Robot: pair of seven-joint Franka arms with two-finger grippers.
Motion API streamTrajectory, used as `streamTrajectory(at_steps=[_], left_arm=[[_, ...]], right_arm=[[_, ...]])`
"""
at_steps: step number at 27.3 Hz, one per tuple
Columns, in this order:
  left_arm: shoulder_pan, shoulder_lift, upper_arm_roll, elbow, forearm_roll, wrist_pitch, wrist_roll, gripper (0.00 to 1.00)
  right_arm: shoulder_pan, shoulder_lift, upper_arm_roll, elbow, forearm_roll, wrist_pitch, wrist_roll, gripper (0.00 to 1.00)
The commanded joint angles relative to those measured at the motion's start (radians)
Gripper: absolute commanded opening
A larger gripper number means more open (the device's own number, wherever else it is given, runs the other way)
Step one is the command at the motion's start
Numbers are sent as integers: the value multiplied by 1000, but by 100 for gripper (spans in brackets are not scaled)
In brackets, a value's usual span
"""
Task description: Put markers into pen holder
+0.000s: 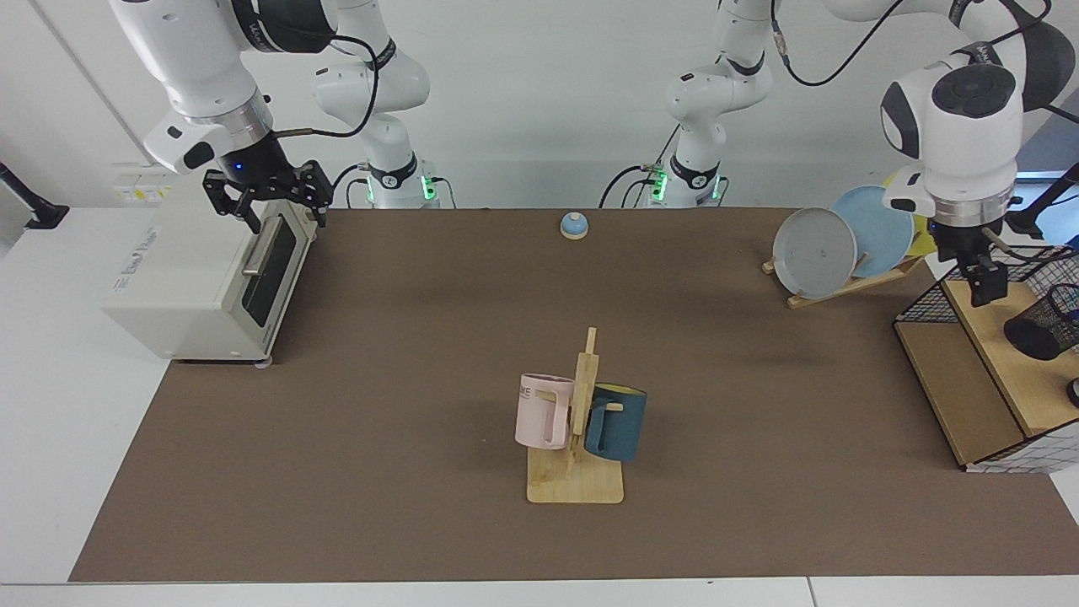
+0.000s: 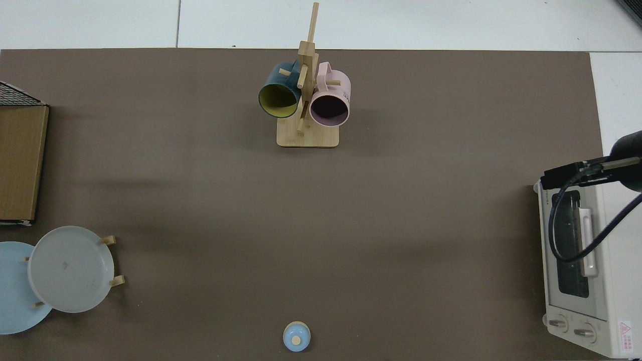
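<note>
The pen holder (image 1: pixel 1044 325), a black wire-mesh cup, lies tilted on the wooden shelf (image 1: pixel 995 337) at the far right of the facing view. No markers are in view. My left gripper (image 1: pixel 987 285) hangs pointing down just left of the pen holder, above the shelf's back end. It does not touch the cup, and nothing shows in it. My right gripper (image 1: pixel 285 221) waits open at the top front edge of the toaster oven (image 1: pixel 202 287); in the top view it (image 2: pixel 577 173) sits over the oven's corner. The top view shows neither the left arm nor the pen holder.
A black wire-grid basket (image 1: pixel 1024 257) surrounds the shelf. A plate rack (image 1: pixel 813 253) with grey, blue and yellow plates stands just left of my left gripper. A wooden mug tree (image 1: pixel 577 472) with pink and teal mugs stands mid-table, and a blue bell (image 1: pixel 574 225) at the back.
</note>
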Motion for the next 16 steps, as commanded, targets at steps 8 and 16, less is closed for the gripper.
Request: streamTrajectory(at_steps=[8, 16], left_arm=[[-120, -69, 14, -115, -175, -22, -368, 100], [-210, -69, 12, -115, -272, -49, -719, 100]], right_arm=[[-11, -22, 7, -25, 18, 10, 0, 100], [-10, -22, 7, -25, 18, 10, 0, 100]])
